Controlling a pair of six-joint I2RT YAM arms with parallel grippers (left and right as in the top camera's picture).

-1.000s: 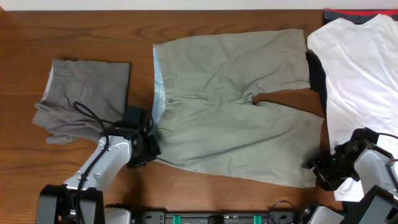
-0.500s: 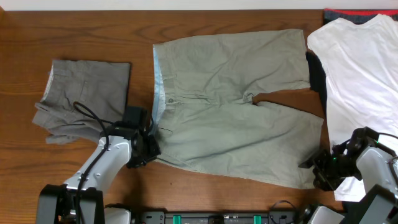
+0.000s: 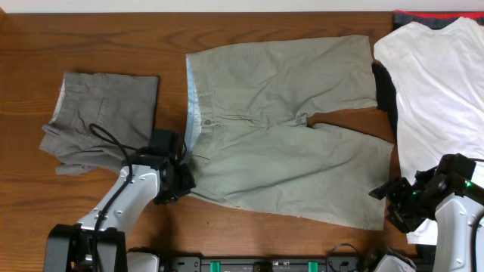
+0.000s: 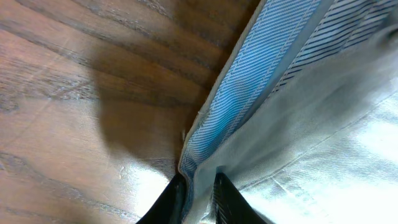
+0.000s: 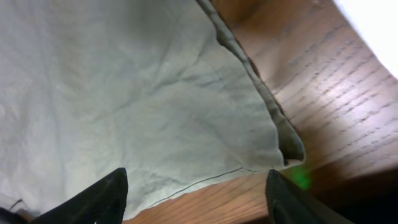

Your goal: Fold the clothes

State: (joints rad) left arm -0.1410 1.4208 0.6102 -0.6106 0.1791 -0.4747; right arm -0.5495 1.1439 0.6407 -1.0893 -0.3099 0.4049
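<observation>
Bright even light; left wrist view mostly sharp, shadow on table.

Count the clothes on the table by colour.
Khaki shorts: 1
Grey trousers, folded: 1
White T-shirt: 1
Total: 3
A dark edge shows beside the T-shirt. Cannot tell if it is part of the shirt or a separate garment, so it is not counted.
</observation>
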